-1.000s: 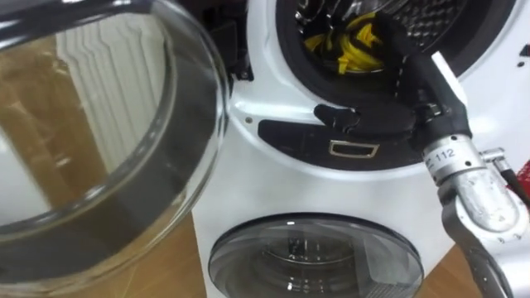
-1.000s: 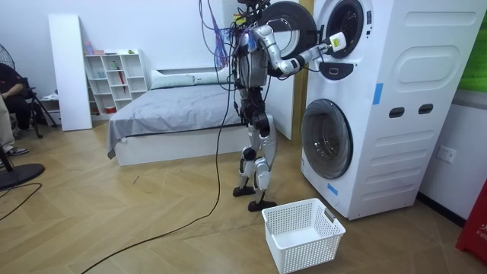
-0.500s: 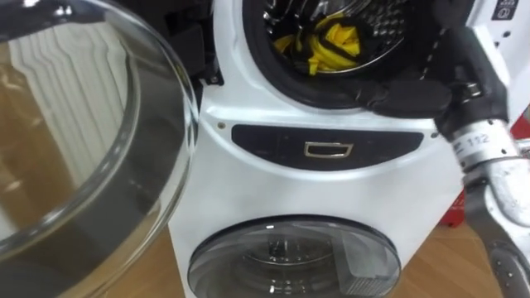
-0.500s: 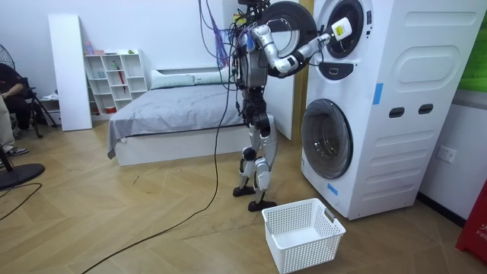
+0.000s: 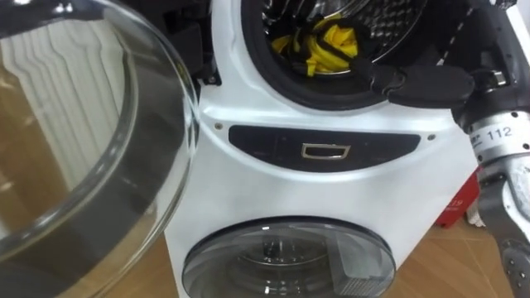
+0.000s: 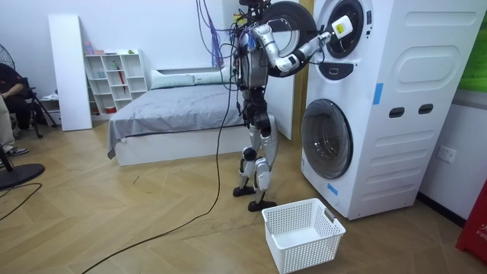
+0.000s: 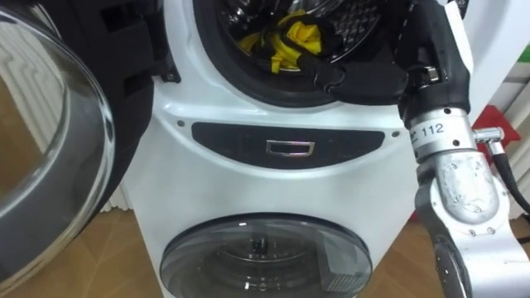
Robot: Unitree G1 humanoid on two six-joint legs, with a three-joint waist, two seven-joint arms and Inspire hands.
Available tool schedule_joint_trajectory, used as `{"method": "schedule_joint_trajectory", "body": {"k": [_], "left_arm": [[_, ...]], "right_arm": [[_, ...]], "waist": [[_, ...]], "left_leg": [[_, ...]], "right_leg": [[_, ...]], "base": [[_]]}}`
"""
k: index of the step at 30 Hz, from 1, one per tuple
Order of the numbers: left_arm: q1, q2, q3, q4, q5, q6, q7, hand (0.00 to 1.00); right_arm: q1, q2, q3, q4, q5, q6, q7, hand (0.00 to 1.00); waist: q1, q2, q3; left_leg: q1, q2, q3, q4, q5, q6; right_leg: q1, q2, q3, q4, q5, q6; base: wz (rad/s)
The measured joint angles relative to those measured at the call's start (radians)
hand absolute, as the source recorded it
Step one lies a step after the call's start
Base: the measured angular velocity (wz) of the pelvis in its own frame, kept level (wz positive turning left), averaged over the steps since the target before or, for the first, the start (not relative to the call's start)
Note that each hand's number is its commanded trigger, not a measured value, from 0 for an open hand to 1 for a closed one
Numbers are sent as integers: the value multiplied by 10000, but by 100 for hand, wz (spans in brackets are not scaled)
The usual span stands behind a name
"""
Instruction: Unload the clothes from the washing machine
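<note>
The upper washing machine (image 5: 331,178) has its round glass door (image 5: 83,149) swung open to my left. Inside the drum lies a yellow garment (image 5: 331,45) tangled with something dark; the same yellow garment (image 7: 294,37) sits at the drum's front. My right hand (image 5: 418,84) lies on the lower rim of the drum opening, just right of and below the garment, fingers stretched out and holding nothing. In the room view I stand upright facing the stacked machines (image 6: 358,99), right arm raised to the upper opening, right hand (image 6: 335,32) at its edge.
A second machine's closed round door (image 5: 290,257) sits below the dark control panel (image 5: 323,149). A white laundry basket (image 6: 300,232) stands on the wooden floor by my feet. A bed (image 6: 167,106) lies behind me, and a person (image 6: 7,84) sits at the room view's left edge.
My right hand has risen a little at the lower rim of the drum opening. The head camera has shifted as well.
</note>
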Motion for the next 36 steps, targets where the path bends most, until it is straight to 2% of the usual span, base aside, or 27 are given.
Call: {"method": "schedule_joint_trajectory", "body": {"k": [5,8,16,21,25,29,32,33,34,36], "left_arm": [[-3,0,-67,-67,-11,125,-118,0],[-26,6,-60,-80,11,217,-143,0],[-61,25,-60,-44,185,492,-352,0],[-204,87,-63,-108,180,511,-369,0],[-175,98,-59,-254,185,712,-410,0],[-203,93,-60,-494,190,742,-425,0],[-205,84,41,-538,199,807,-426,0],[-188,71,156,-552,216,859,-427,0],[-163,69,191,-561,217,885,-427,0],[-48,33,338,-723,205,1047,-513,0]], "right_arm": [[-757,-9,258,802,54,88,-105,0],[-1143,-49,544,1326,69,135,-12,0],[-2319,-204,1448,2639,-484,361,410,0],[-2381,-376,2112,3276,-782,367,678,0],[-2443,-388,2112,3667,-1395,424,753,0],[-2445,-393,2214,3864,-2088,683,921,0],[-2477,-403,2205,3875,-2408,690,941,0],[-2477,-404,2201,3877,-2508,700,941,0],[-2478,-404,2191,3876,-2610,706,948,0],[-2589,-404,2153,3881,-2747,881,1059,0]], "waist": [[163,-114,15],[321,-247,30],[727,-527,-24],[1144,-688,27],[1174,-740,29],[1304,-818,-5],[1320,-810,1],[1309,-759,36],[1291,-760,35],[1172,-742,34]], "left_leg": [[13,-2,-146,24,1,-2],[-12,-2,-297,86,2,-4],[-121,-22,-870,180,9,-14],[-62,-45,-1011,178,8,-13],[-79,-91,-1041,175,8,-13],[-97,-126,-1074,157,7,-12],[-113,-129,-1083,151,7,-12],[-119,-128,-1094,152,6,-11],[-132,-129,-1108,154,6,-11],[-175,-141,-1181,162,1,-11]], "right_leg": [[48,3,-49,-5,-64,-20],[78,-38,-273,-6,-106,-51],[279,-188,-842,-64,-219,-29],[443,-225,-1016,-155,-235,-6],[449,-240,-1074,-152,-243,6],[442,-237,-1094,-162,-250,8],[435,-236,-1087,-164,-251,11],[434,-236,-1095,-165,-251,11],[431,-239,-1111,-165,-251,11],[419,-253,-1158,-156,-251,11]], "base": [[6],[15],[22],[12],[3],[0],[0],[0],[5],[8]]}}
